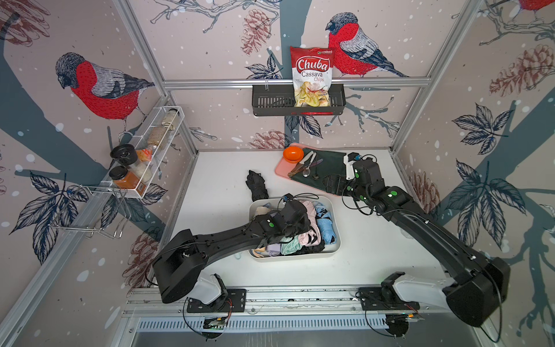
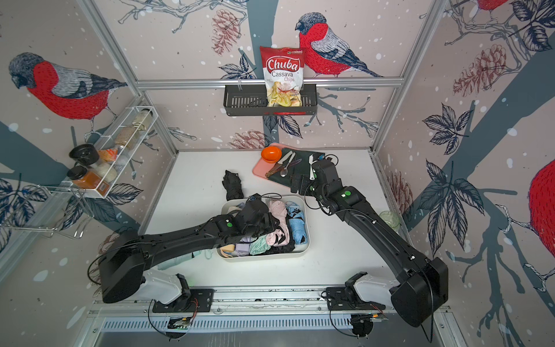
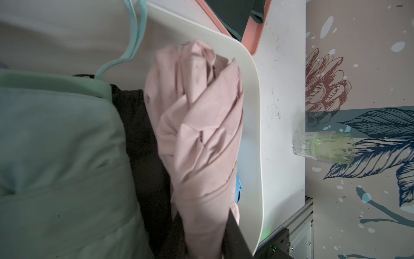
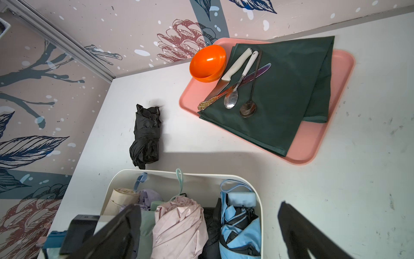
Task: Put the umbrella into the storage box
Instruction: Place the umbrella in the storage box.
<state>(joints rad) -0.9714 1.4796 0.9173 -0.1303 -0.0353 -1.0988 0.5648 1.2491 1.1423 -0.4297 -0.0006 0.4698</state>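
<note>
Left gripper (image 1: pixel 295 232) was down in the cream-white rounded plastic storage box (image 1: pixel 303 257), jaws nearly closed, pinching the pale pink folded fabric umbrella (image 3: pixel 197 125). That umbrella lay inside the box, between a mint-green folded umbrella (image 3: pixel 56 145) and a light blue folded umbrella (image 4: pixel 239 224), with black fabric under it. Right gripper (image 4: pixel 208 206) was spread wide, holding nothing, raised near the flat pink tray (image 4: pixel 313 157). A black folded umbrella (image 4: pixel 145 136) lay on the white table, just beside the box's far wall.
</note>
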